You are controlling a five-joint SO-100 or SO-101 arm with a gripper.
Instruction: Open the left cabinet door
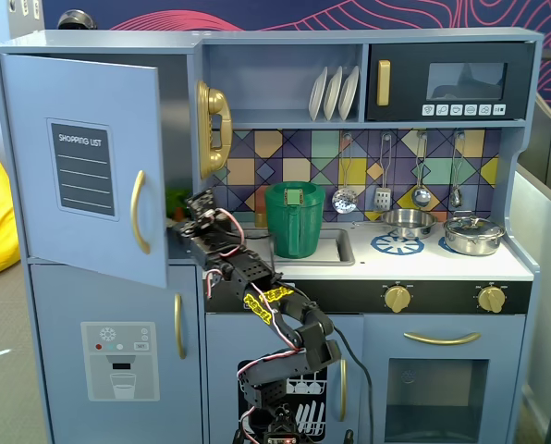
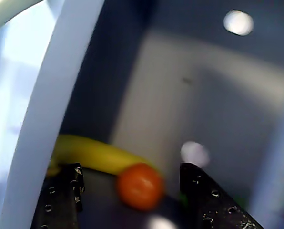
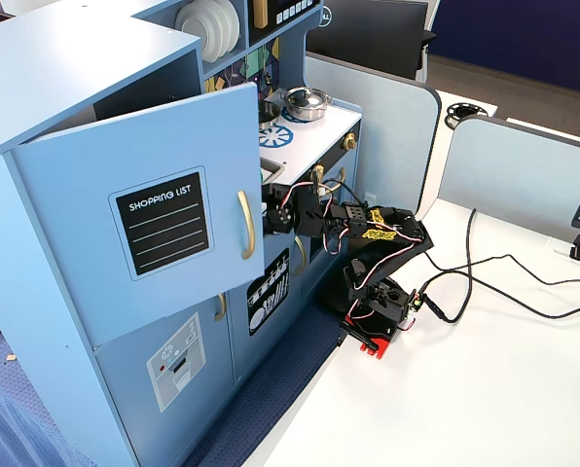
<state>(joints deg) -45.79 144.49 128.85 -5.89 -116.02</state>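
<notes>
The upper left cabinet door, with its shopping-list panel and gold handle, stands swung partly open. The arm's hand, fingers spread and empty, reaches behind the door's free edge, facing a banana and tomato inside.

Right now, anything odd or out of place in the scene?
Nothing broken or spilled. The door stands partly open, and the gripper reaches behind its edge into the cabinet. The wrist view shows a banana and an orange ball lying inside, ahead of the open fingers.
</notes>
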